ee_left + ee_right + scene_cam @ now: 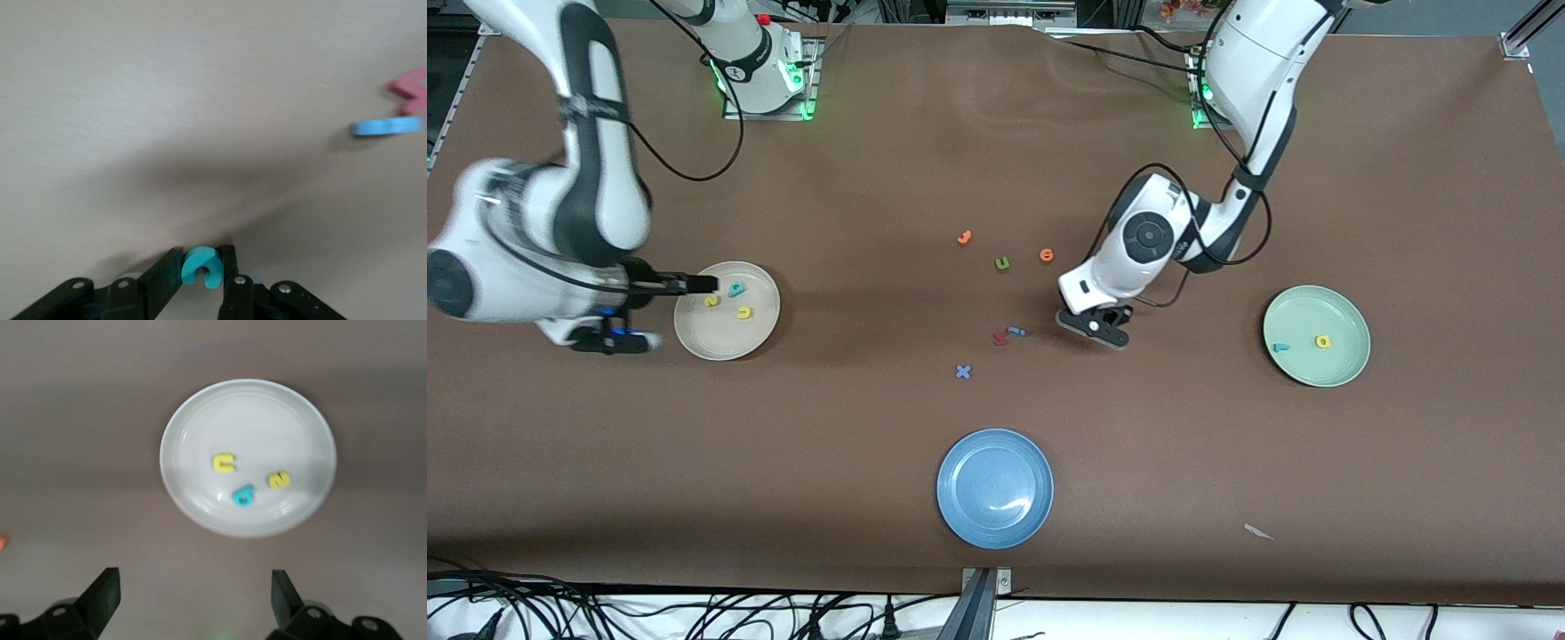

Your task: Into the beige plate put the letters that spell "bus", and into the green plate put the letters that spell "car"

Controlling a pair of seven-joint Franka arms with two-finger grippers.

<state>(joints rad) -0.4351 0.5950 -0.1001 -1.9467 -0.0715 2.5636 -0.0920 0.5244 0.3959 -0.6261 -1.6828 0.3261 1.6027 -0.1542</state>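
The left gripper (201, 275), low at the desk's middle, pinches the teal "c" (199, 265) between its fingers. The right gripper (193, 600) hovers spread wide, holding nothing, by the beige plate (694, 342), where "b" (735, 289), "u" (744, 312) and "s" (711, 301) lie. The green plate (1347, 360) near the left arm's edge holds "a" (1323, 341) and "r" (1280, 348).

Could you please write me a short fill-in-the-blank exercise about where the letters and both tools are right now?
1. The beige plate holds ____ letters.
2. The left tool is shut on the teal ____-shaped letter.
3. The right tool, over the table beside the beige plate, has its jaws ____.
4. The ____ plate holds no letters.

Missing words: three; c; open; blue
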